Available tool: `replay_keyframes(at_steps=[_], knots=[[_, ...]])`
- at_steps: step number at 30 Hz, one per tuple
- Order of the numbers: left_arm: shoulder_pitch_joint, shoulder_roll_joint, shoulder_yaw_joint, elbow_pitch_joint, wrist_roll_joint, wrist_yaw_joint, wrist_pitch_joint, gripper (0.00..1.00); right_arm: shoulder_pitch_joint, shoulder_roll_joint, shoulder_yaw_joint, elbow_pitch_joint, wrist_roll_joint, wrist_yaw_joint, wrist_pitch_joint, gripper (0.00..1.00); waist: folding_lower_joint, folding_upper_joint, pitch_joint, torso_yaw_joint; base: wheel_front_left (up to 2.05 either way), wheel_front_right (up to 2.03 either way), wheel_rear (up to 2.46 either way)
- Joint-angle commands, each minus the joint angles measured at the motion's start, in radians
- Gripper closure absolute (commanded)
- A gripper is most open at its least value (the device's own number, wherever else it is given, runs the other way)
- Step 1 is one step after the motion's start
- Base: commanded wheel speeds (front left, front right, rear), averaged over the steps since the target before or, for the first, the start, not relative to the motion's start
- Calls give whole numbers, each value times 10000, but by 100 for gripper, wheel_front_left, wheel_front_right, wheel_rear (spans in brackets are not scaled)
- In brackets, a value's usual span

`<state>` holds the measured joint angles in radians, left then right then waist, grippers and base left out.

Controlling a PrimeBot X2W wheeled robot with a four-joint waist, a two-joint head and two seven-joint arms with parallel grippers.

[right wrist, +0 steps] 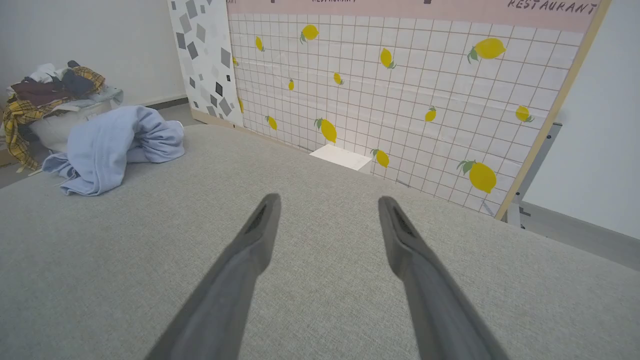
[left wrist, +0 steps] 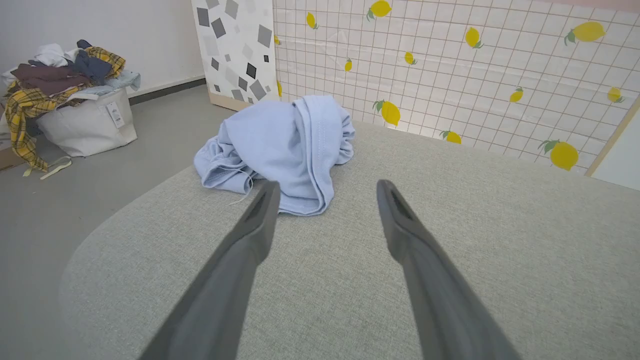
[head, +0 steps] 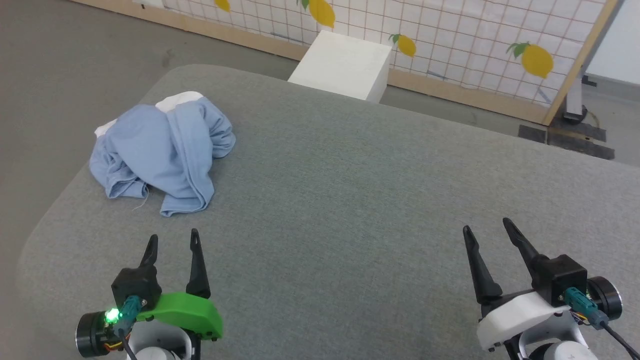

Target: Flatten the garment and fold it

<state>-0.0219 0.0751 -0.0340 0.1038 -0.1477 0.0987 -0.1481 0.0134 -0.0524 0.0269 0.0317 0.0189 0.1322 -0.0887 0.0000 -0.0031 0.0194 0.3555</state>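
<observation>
Dark tapered jaws rise from a green cover (head: 185, 312) at left, a white cover (head: 515, 310) at right.

Garment (head: 160, 150) soft matt knit (crumpled); table (head: 350, 200) coarse grey woven cloth.

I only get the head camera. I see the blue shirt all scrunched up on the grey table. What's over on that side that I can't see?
Observer: In the left wrist view, a white laundry bin heaped with clothes stands on the floor, left of the light blue shirt.
Operator: What's on the pile?
Observer: A yellow plaid cloth hangs down the bin's side.
Operator: Anything else?
Observer: The right wrist view shows the word RESTAURANT across the top of the lemon-print panel.
</observation>
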Motion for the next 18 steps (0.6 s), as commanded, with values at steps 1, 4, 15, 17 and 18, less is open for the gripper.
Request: replay_keyframes(at_steps=[1,4,15,17,18], knots=[[-23,96,26,63,-70,96,-101,0,-194,13,34,36,74,-9,-109,0,0,8,-10,110,0,0,0],[1,126,36,132,-115,153,-165,0,-189,13,67,60,90,-9,-149,0,0,10,-25,252,0,0,0],[-11,212,-11,369,-326,309,-392,0,-160,15,138,74,120,-11,-274,0,0,15,-68,793,0,0,0],[-20,237,-26,419,-378,325,-432,0,-164,16,155,85,133,-11,-300,0,0,16,-69,885,0,0,0],[-23,252,-31,440,-402,333,-448,0,-167,16,165,91,141,-11,-314,0,0,16,-69,924,0,0,0]])
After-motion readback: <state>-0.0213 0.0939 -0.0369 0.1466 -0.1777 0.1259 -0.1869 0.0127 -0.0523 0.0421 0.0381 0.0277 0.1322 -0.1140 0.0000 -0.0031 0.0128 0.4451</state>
